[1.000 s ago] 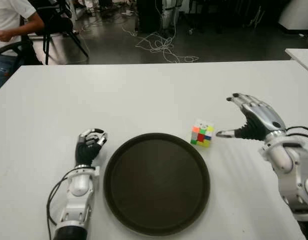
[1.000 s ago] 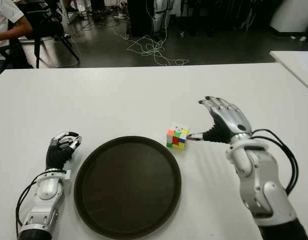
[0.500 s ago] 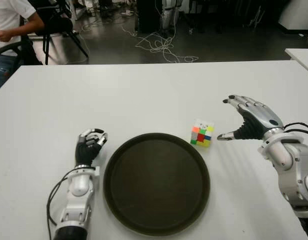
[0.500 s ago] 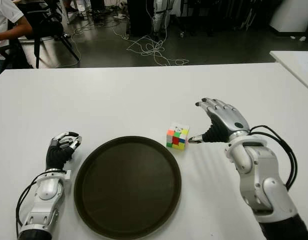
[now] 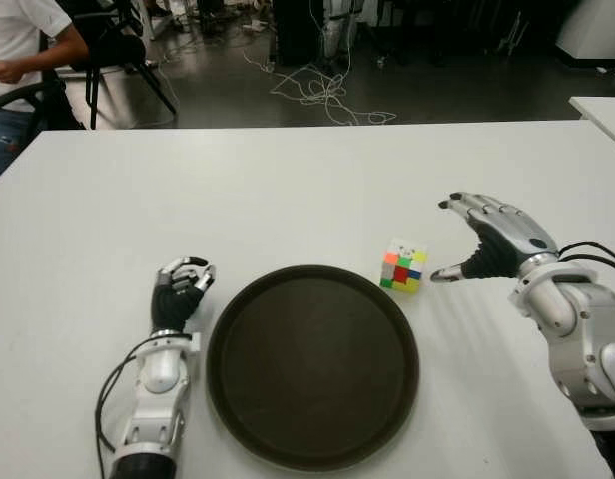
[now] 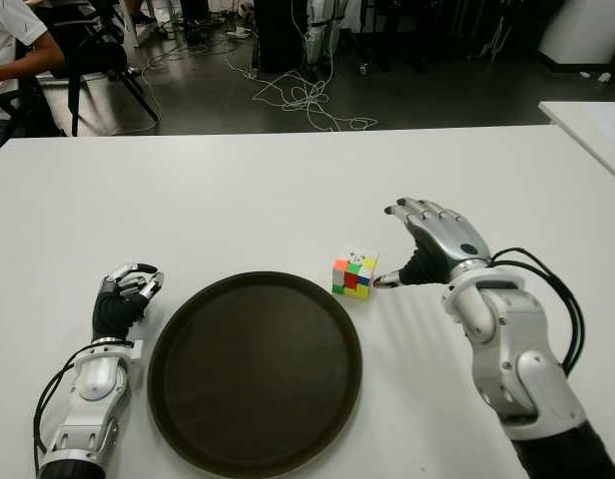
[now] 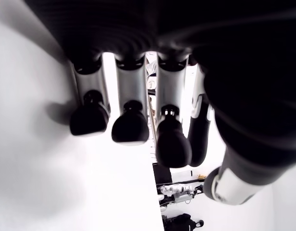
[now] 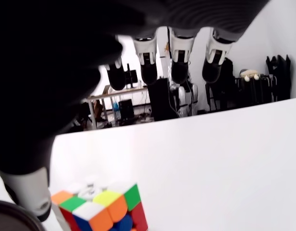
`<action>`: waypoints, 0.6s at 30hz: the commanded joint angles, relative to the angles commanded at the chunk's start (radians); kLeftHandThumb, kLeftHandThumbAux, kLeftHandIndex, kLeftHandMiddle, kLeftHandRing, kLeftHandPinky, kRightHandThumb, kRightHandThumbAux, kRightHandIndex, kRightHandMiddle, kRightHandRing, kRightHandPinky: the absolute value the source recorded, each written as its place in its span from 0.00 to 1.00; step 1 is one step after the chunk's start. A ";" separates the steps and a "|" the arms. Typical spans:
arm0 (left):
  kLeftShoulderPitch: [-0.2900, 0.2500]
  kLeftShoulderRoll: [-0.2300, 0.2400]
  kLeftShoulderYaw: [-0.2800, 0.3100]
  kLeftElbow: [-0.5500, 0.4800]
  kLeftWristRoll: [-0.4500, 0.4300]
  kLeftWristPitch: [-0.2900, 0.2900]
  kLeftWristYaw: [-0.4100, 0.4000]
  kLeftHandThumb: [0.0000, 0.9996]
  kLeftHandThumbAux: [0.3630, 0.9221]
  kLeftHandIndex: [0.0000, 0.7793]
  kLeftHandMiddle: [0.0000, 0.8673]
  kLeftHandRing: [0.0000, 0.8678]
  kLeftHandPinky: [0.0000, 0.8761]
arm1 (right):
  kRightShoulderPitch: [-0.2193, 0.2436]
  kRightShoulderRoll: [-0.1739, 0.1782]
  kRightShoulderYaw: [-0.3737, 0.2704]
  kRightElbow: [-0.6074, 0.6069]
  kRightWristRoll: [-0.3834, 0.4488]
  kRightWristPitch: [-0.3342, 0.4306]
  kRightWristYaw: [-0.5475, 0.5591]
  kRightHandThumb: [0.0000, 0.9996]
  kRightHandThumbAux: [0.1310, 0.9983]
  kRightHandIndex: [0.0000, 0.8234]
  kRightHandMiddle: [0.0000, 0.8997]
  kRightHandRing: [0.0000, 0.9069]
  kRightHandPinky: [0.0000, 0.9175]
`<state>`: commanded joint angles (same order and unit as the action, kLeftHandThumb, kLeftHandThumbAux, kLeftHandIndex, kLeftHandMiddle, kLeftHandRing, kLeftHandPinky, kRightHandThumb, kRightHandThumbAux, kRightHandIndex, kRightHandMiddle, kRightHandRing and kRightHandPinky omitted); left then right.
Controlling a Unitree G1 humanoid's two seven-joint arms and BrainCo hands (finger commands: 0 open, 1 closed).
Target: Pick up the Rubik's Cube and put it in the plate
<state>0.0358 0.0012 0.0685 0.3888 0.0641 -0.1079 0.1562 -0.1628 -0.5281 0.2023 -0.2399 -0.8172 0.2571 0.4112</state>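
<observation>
Right hand [image 5: 487, 239] spread beside one Rubik's Cube [image 5: 402, 266]; one plate [image 5: 312, 364]

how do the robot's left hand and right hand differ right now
The left hand has its fingers curled and holds nothing; the right hand is spread open, also empty. The left hand shows beside the left rim of the round dark brown plate, away from the multicoloured Rubik's Cube; the right hand is just right of the cube, thumb tip close to it. Both are black and silver, over the white table.
</observation>
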 joint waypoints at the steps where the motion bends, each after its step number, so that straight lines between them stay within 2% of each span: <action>1: 0.000 0.001 -0.001 0.001 0.000 0.000 -0.001 0.70 0.61 0.57 0.93 0.95 0.91 | -0.004 -0.003 0.003 0.006 0.002 -0.007 0.002 0.00 0.64 0.00 0.00 0.00 0.00; 10: 0.009 0.005 -0.009 -0.015 0.000 -0.001 -0.012 0.70 0.61 0.57 0.93 0.95 0.91 | -0.032 -0.016 0.021 0.049 0.003 -0.044 0.026 0.00 0.65 0.00 0.00 0.00 0.00; 18: 0.011 -0.005 -0.004 -0.029 -0.010 0.011 -0.008 0.71 0.61 0.57 0.93 0.94 0.91 | -0.065 -0.014 0.039 0.079 0.000 -0.050 0.043 0.00 0.65 0.00 0.00 0.00 0.00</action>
<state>0.0472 -0.0043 0.0646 0.3598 0.0540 -0.0968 0.1482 -0.2283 -0.5421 0.2412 -0.1607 -0.8168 0.2068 0.4545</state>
